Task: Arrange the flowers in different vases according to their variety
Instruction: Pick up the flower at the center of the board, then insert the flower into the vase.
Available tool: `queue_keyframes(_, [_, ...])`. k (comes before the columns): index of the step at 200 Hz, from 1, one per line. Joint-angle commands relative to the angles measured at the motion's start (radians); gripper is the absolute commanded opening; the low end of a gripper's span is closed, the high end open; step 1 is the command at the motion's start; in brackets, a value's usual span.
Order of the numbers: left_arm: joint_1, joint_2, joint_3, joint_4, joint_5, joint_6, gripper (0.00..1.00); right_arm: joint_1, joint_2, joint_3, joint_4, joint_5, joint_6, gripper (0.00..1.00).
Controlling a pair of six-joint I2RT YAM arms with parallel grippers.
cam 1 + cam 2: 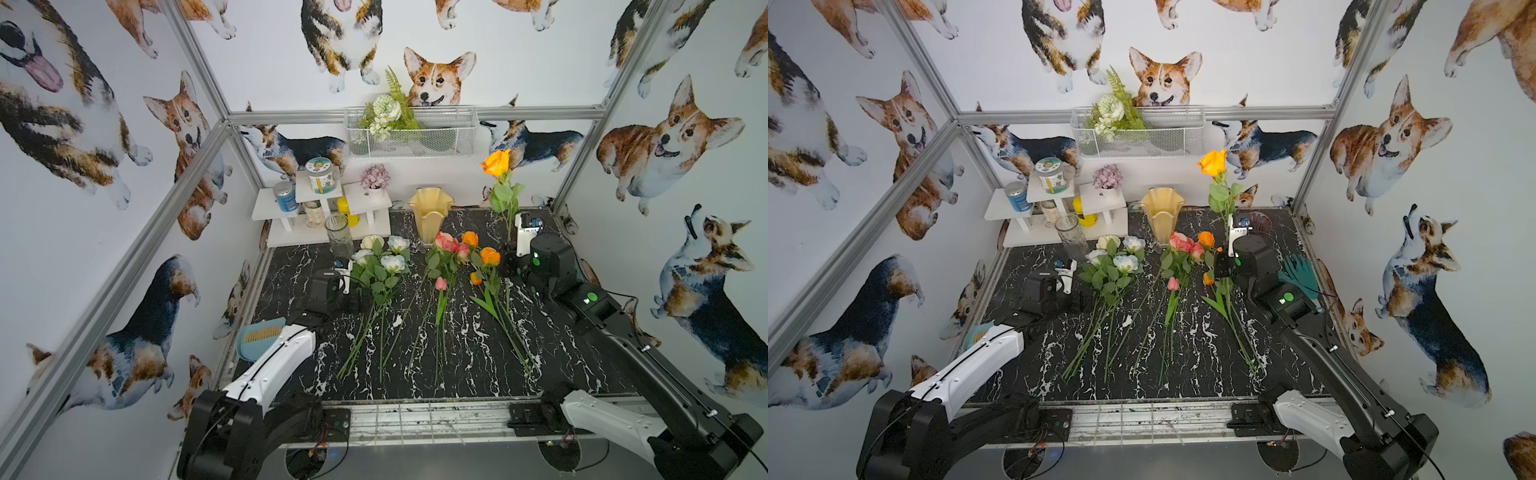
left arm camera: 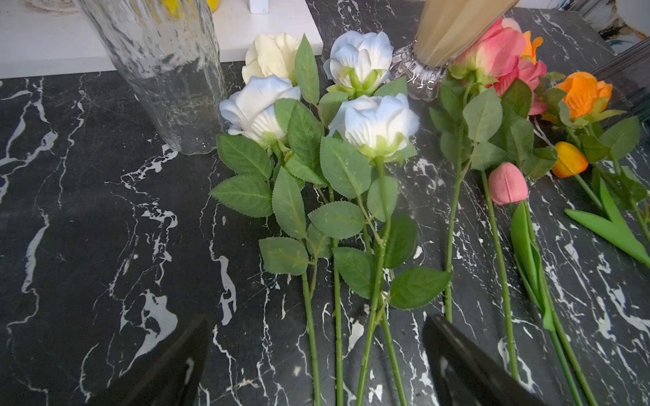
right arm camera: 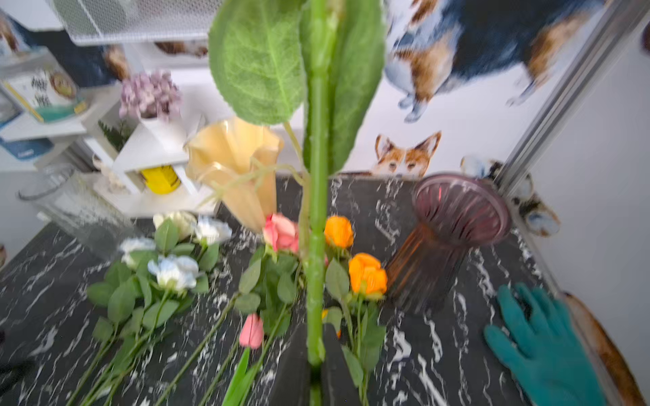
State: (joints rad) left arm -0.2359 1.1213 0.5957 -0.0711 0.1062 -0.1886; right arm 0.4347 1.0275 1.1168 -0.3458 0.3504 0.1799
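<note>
— Where do we have the lifted orange rose (image 1: 497, 162)?
— Our right gripper (image 3: 315, 365) is clamped on the lower part of its green stem. The rose stands upright, its bloom right of centre in the upper half of both top views.
— And our left gripper (image 2: 316, 321)?
— Its jaws stand wide apart and hold nothing. In the left wrist view the stems of the white roses (image 1: 382, 253) run between them.
— The other flowers?
— They lie on the black marble table (image 1: 457, 353): white roses left of centre, pink roses (image 1: 446, 243) and a pink tulip (image 1: 441, 283) at centre, two orange roses (image 1: 490, 255) and an orange tulip (image 1: 476, 278) just right of them.
— The vases?
— We see the clear glass vase (image 1: 338, 235) above the white roses and the cream-yellow vase (image 1: 430, 212) above the pink ones. The purple ribbed vase (image 3: 453, 228) stands near a teal glove (image 1: 1300, 274).
</note>
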Motion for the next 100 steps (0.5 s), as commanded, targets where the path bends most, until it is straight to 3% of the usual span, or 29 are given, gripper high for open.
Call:
queue_keyframes(1, [-0.005,-0.005,0.007,0.006,0.001,0.005,1.00,-0.038,0.045,0.062,0.154,0.091,-0.118,0.00])
queue_keyframes(100, [-0.019,-0.003,0.006,0.001,-0.009,0.011,1.00,-0.335,0.277,0.185,0.603,0.033,-0.170,0.00])
